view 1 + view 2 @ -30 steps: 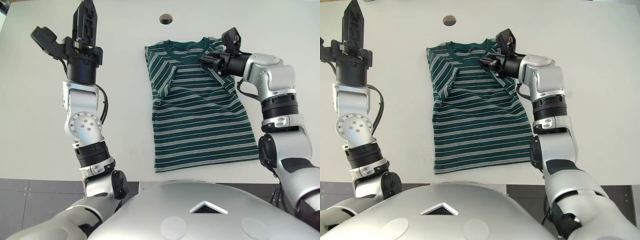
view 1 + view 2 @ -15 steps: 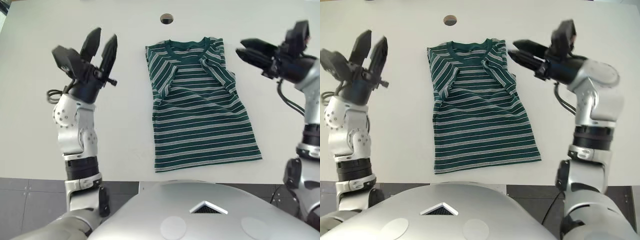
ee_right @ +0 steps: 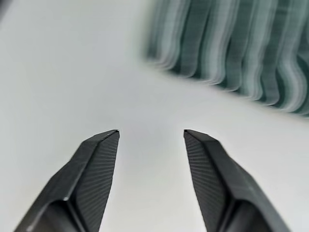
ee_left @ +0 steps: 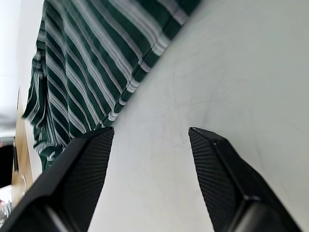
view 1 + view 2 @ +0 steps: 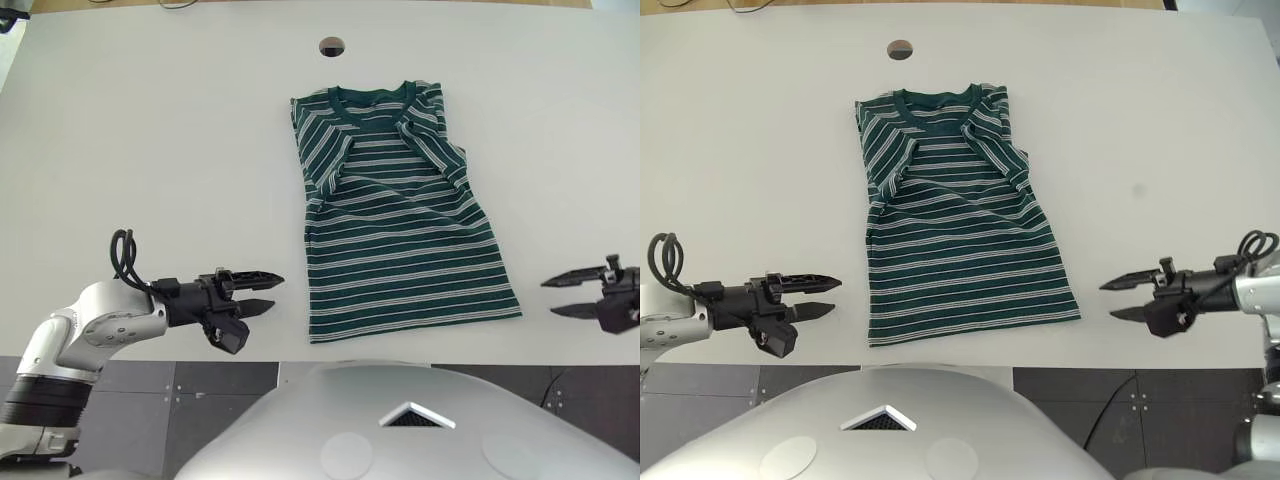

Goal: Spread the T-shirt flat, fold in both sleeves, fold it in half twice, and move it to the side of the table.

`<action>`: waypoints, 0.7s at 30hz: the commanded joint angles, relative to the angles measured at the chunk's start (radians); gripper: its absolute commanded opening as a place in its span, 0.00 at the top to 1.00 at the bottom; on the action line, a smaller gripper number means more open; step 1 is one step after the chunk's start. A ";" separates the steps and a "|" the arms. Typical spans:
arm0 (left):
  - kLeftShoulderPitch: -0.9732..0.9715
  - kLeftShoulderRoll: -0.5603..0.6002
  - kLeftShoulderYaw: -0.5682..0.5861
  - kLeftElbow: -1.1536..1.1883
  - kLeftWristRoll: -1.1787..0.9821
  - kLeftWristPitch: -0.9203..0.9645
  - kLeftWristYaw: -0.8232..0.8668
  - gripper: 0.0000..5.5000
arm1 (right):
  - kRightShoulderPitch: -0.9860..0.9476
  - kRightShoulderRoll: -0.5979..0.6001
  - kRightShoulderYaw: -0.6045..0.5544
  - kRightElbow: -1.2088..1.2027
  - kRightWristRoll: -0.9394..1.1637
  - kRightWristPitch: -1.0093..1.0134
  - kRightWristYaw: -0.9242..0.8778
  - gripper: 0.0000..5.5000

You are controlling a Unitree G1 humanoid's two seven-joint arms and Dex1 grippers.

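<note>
A green T-shirt (image 5: 395,205) with white stripes lies on the white table (image 5: 150,150), collar at the far side, both sleeves folded in over the body. My left gripper (image 5: 272,295) is low near the table's front edge, just left of the shirt's bottom hem, open and empty. My right gripper (image 5: 1106,299) is low at the front right, a short way right of the hem's corner, also open and empty. The striped shirt (image 4: 87,63) lies beyond the left fingers (image 4: 82,179), and the hem (image 3: 231,53) lies ahead of the right fingers (image 3: 91,179).
A round cable hole (image 5: 331,46) sits in the table beyond the collar. Wide bare table stretches left and right of the shirt. The front edge runs just below the hem.
The left arm has dropped from a raised pose beside the shirt's upper part down to the front edge, and the right has moved there from the shirt's right shoulder. The right gripper let go of the right sleeve, which now lies folded in.
</note>
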 commanded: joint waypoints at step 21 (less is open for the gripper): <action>0.013 -0.062 -0.333 -0.218 0.129 0.366 -0.057 0.45 | 0.042 -0.045 0.287 -0.241 -0.193 0.088 -0.422 0.54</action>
